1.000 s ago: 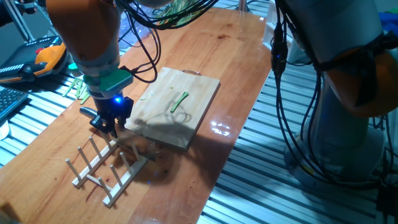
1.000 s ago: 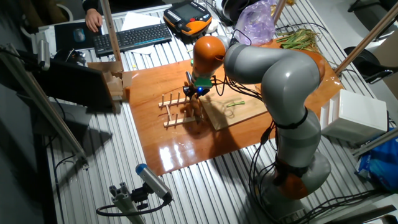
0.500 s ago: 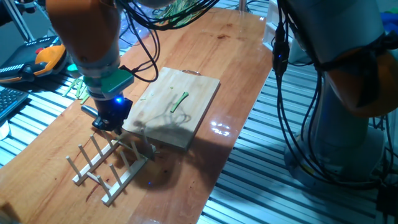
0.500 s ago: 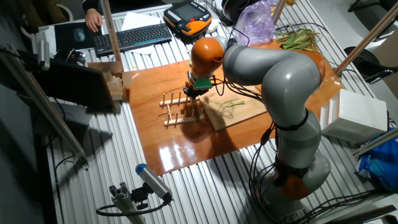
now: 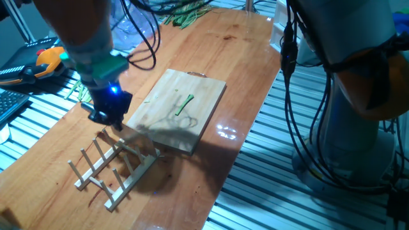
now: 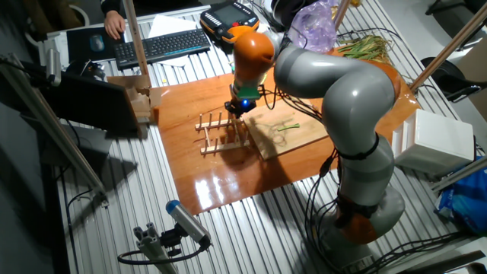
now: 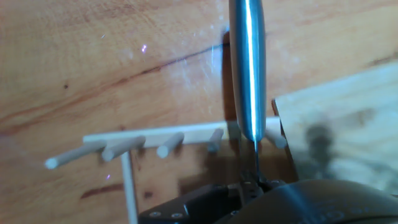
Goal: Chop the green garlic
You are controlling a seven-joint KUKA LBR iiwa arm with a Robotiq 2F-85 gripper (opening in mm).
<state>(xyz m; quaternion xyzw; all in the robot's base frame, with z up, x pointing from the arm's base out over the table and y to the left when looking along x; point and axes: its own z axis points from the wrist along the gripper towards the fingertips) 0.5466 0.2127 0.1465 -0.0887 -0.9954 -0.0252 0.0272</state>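
One fixed view: varnished wooden worktop on a slatted metal bench, cables hanging along its right edge. Gripper, blue light lit, hangs wrist-down over the left side of the worktop, just above the dowel rack near the front-left corner; a thin blade seems to run from it toward the cutting board, though it is faint here. Green garlic, one thin stalk, lies mid-board, well apart from the gripper. Loose green stalks lie off the left edge. The other fixed view: grey and orange arm arches over the board's side of the worktop and reaches down to the rack; keyboard and pendant beyond the far edge, leafy bunch at the far corner. Stalk on board, faint. Hand view: a knife extends from the clenched fingers, blade edge-on above the rack's rail, board corner at right.
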